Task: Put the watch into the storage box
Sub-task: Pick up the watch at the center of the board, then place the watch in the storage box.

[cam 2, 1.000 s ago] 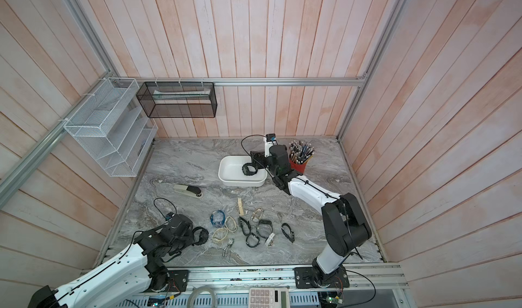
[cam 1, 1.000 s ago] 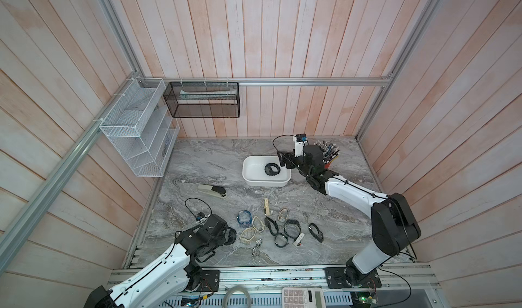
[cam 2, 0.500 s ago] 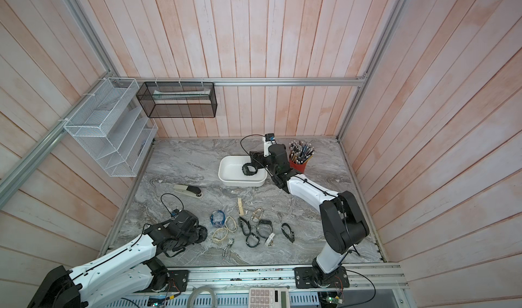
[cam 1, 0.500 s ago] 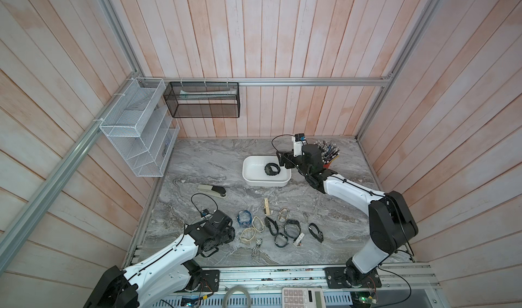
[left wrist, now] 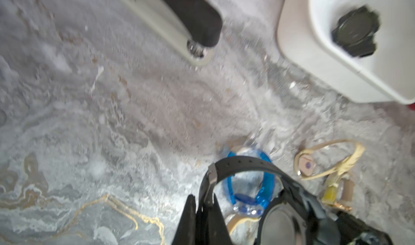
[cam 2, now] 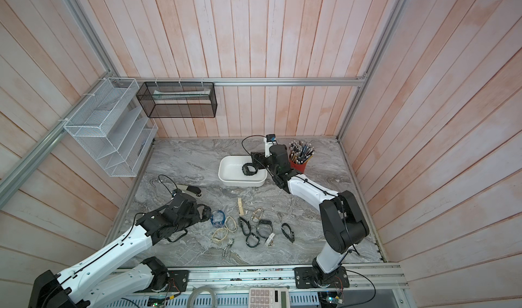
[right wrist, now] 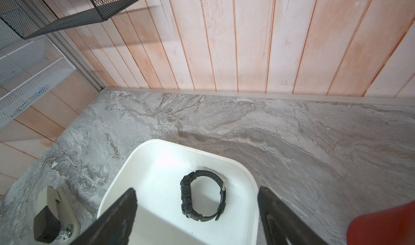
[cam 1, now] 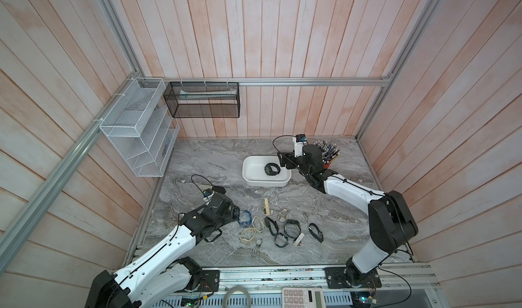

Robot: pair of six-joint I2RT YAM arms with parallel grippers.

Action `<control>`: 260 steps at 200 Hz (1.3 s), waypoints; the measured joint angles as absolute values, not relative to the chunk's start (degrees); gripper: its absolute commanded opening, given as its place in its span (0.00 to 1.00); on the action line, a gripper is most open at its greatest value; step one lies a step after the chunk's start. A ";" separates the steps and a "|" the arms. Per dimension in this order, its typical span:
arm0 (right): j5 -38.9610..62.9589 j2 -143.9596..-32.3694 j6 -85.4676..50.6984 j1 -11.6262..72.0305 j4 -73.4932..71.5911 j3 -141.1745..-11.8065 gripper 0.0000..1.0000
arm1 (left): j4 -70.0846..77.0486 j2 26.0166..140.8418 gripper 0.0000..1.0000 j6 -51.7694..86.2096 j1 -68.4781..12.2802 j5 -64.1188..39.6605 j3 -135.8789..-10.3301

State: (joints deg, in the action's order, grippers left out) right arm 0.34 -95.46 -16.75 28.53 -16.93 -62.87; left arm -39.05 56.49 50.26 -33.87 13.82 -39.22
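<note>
- The worktop carries everything. The box on it sits well ahead of the left jaws and directly under the right ones.
- The box is shallow and open-topped, so anything let go from above should land inside.
- The right gripper hovers over the box with its jaws released, wide apart and empty. A stowed watch lies on its side on the box floor below and between them, which reads as a drop already made.
- The left gripper has its jaws clenched on the strap of a black watch near the buckle. The thin band probably suits the jaws better than the bulky case, which hangs beside them.
- That watch is low over the worktop and well apart from the box. Carrying it there looks like the step in hand.
- Loose watches lie beside the left jaws, and a blue one shows through the held loop.
</note>
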 measured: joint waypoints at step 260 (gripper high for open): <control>-5.32 -72.66 -22.33 22.81 -11.94 -40.56 0.86 | -18.15 116.31 0.00 17.76 -34.46 9.89 -95.64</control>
State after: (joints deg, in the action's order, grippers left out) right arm -5.32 -72.66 -22.33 22.81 -11.94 -40.56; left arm -18.15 116.31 17.76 -34.46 9.89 -95.64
